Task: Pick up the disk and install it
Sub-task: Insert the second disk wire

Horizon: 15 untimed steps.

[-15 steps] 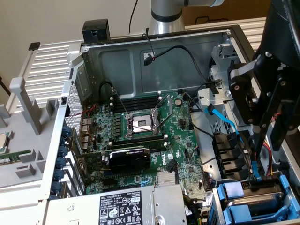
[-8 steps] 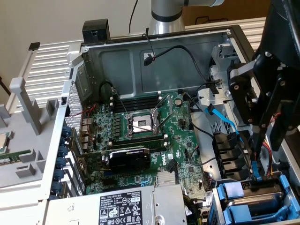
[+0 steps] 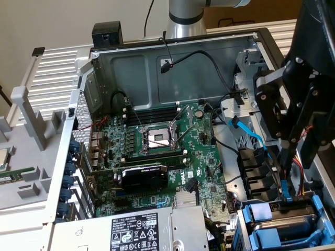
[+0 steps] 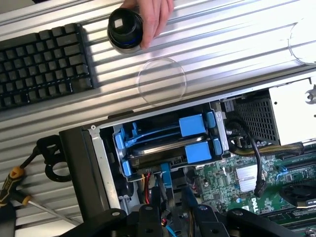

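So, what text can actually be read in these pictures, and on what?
"DELL": white logo on the green motherboard, legible in the exterior view.
Power supply sticker: warning symbols and print, too small to read.
Graphics card: green mark, unreadable.
Keyboard: key legends blurred.

Workshop or lab bench: opened computer case (image 3: 251, 39), keyboard (image 4: 44, 61) and screwdriver (image 4: 15, 185) lying on a ribbed metal table (image 4: 222, 44).
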### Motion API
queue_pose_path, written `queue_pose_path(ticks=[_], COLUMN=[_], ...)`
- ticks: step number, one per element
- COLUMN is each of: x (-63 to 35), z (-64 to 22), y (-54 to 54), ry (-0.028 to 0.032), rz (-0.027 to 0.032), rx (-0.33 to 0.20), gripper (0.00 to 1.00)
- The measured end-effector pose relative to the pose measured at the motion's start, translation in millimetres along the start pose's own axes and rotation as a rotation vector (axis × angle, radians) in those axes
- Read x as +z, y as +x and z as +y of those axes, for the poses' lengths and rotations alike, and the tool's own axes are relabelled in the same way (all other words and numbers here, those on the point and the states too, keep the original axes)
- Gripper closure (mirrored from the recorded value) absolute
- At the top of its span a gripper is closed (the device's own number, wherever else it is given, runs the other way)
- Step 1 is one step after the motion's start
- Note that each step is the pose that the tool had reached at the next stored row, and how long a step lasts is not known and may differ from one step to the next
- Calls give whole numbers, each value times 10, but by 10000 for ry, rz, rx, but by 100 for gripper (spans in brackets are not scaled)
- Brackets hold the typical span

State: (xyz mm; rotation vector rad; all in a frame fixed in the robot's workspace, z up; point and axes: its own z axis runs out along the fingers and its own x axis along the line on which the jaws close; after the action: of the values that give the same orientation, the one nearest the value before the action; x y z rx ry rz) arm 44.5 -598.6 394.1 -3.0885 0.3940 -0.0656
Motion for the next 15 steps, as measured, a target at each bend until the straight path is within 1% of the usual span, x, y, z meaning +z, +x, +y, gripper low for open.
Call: queue_pose_path(ticks=[15], x=[0], z=[0], y=[0], ry=[-32], rz=[-124], rx=[3], gripper=[69])
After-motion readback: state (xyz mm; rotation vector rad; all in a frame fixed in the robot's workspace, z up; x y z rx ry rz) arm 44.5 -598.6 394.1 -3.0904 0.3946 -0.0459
